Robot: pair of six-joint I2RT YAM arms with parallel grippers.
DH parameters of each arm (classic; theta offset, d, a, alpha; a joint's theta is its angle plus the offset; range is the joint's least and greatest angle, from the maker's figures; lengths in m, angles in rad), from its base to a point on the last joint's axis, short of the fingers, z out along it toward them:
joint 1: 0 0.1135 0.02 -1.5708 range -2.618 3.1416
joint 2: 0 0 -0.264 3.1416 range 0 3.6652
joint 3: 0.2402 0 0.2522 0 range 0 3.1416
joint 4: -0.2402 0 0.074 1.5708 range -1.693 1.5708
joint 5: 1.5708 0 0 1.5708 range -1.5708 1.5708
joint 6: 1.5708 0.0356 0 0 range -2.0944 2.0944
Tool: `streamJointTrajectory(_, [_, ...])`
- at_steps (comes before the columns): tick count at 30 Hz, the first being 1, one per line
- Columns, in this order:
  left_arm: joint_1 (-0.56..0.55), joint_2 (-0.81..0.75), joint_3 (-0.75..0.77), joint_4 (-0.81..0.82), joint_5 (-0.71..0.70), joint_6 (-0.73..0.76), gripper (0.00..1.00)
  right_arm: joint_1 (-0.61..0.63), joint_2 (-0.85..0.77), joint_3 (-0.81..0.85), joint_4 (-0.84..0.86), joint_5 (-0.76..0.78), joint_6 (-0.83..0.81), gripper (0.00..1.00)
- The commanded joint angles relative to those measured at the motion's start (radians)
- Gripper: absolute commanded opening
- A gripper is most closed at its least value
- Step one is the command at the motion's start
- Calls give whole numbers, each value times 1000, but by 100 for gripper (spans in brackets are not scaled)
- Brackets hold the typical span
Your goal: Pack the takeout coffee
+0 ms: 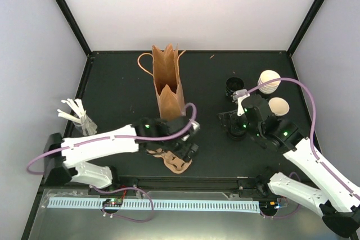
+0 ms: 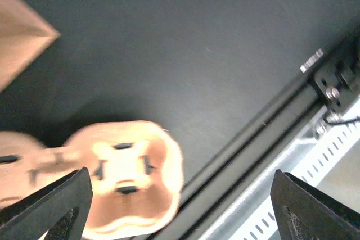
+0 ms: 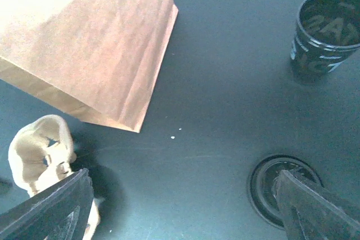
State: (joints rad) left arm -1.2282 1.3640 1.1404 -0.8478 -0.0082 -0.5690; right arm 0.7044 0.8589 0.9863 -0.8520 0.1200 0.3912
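The coffee cup [image 1: 278, 106] stands upright at the right of the desk [image 1: 118, 94], near the right arm [image 1: 304, 150] and a cup stack [image 1: 269, 81]. The left fingers [image 2: 62, 206] gape wide with nothing in them, over a pulp carrier [image 2: 129, 172] by the bag [image 1: 167, 82]. The right fingers [image 3: 56, 206] are equally wide and empty above a black lid [image 3: 267, 178].

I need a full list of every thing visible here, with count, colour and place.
paper bag: 1, brown, table centre
cup carrier: 1, tan, near edge
takeout coffee cup: 1, black, cream inside, right side
cup stack: 1, cream insides, behind it
dark cup: 1, black, left of stack
lid: 1, black, front right
stirrers: several, white, far left
table: 1, black
left pincer: 1, black, open, over carrier
right pincer: 1, black, open, over lid
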Motion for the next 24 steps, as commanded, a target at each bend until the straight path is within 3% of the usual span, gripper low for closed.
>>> streamJointTrajectory(1, [142,-140,-98,-89,-33,-43,89,-7,34,28,19,-77,19,91])
streamJointTrajectory(7, [431,-338,-354,26,60,10,84,11,99,18,-5,-176,78,91])
streamJointTrajectory(11, [599,-384,-444,109,126,52,80,110,112,-29,17,-166,134,91])
streamJointTrajectory(19, [855,-296,-472,198,253,56,62,431,196,-160,176,-150,245,89])
streamJointTrajectory(24, [953,-205,-505,296,313,60,57,576,307,-134,228,-67,167,87])
